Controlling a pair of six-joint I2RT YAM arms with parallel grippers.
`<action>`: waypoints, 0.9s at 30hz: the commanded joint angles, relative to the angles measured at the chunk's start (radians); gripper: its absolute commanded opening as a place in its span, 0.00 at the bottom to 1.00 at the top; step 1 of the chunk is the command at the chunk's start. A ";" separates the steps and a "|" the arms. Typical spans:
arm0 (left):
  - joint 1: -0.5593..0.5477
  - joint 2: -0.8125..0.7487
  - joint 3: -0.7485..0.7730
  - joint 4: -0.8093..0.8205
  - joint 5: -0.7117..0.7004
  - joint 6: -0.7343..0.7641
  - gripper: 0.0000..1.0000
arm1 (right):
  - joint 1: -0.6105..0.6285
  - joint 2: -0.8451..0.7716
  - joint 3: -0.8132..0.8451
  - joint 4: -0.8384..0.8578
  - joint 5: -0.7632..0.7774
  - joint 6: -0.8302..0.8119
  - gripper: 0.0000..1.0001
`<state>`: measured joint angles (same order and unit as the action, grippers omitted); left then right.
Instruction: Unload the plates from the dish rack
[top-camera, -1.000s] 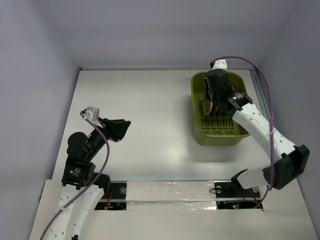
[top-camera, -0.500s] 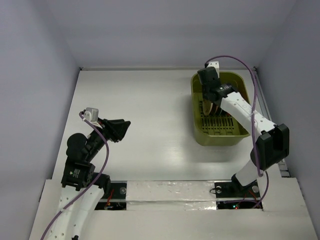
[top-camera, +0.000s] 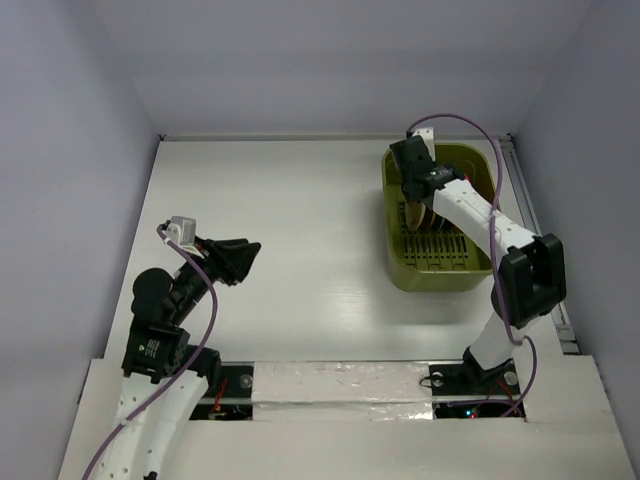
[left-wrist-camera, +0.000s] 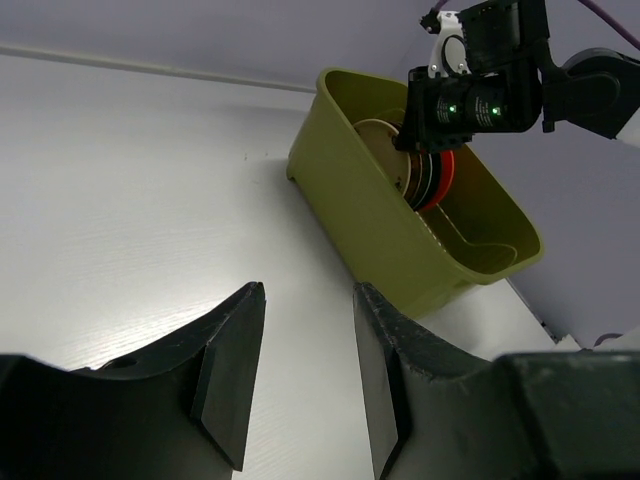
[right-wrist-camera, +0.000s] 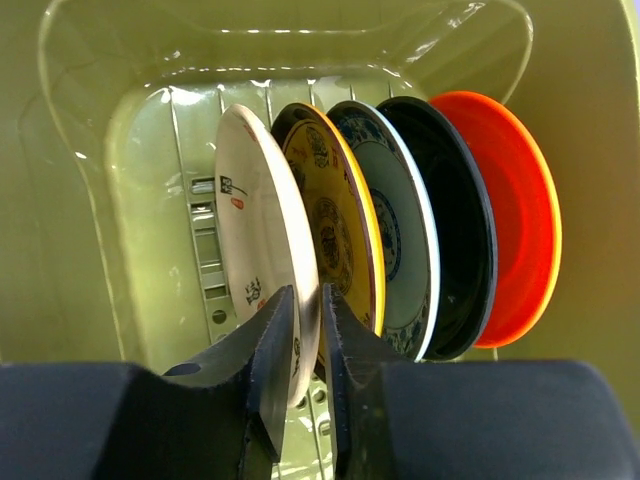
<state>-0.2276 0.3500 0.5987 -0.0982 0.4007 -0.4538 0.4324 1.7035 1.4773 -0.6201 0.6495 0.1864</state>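
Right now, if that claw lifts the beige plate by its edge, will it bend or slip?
Probably stiff: the beige plate stands on edge without sagging. Its smooth, shiny face could slip in the right gripper, whose narrow fingers straddle only the rim.

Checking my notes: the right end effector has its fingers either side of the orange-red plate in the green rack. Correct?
Not quite. The right wrist view shows the right end effector straddling the beige plate, not the orange-red plate, in the green rack.
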 joint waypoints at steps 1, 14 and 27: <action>-0.003 -0.011 -0.008 0.045 0.016 0.001 0.38 | -0.004 0.011 0.047 0.030 0.041 -0.004 0.23; -0.003 -0.019 -0.008 0.048 0.020 0.001 0.38 | -0.004 0.004 0.063 0.014 0.061 -0.018 0.10; -0.003 -0.026 -0.011 0.049 0.020 0.001 0.38 | 0.045 -0.051 0.135 -0.049 0.153 -0.056 0.05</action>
<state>-0.2276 0.3378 0.5972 -0.0971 0.4080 -0.4538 0.4595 1.7164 1.5452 -0.6594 0.7353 0.1474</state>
